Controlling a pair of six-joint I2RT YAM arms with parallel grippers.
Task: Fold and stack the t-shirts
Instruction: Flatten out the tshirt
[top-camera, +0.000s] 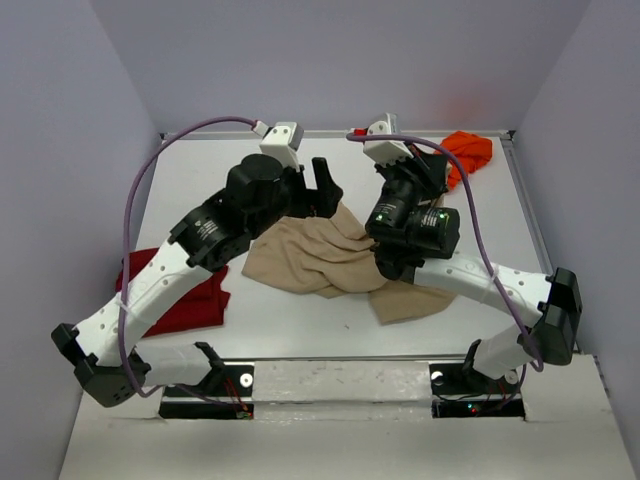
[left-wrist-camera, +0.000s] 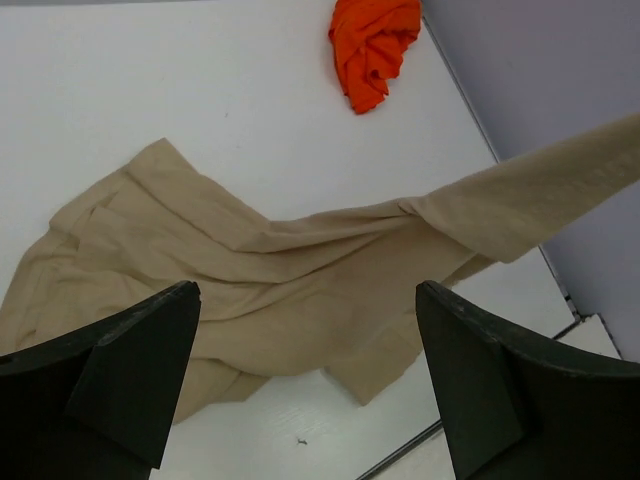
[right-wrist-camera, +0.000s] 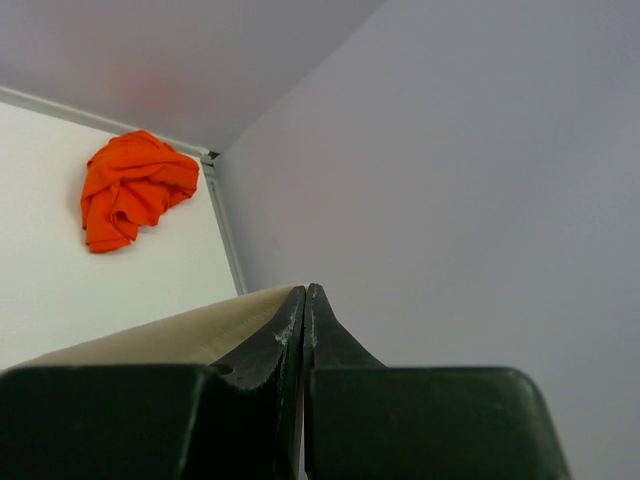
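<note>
Right, three shirts on the table (top-camera: 190, 190), one of each colour. My tan shirt (top-camera: 310, 255) lies crumpled in the middle, spread toward the near right, and one part of it is pulled up off the surface in a taut strip toward the right wall. My right pincer (right-wrist-camera: 305, 290) is clamped tight on that strip; its wrist view shows the tan cloth running into the closed fingers. My left pincer (left-wrist-camera: 308, 290) hangs over the shirt's middle, spread wide and gripping nothing, with the cloth lying loose below it. The dark red shirt (top-camera: 200, 305) sits flat at the near left, partly under my left arm and apart from the tan one. The orange shirt (top-camera: 468, 150) is bunched in the far right corner, close to the table's raised edge, well apart from the others. Bare table shows along the far left and in a strip at the near edge, between the tan shirt and the two arm bases. Plain walls close in the left, far and right sides.
</note>
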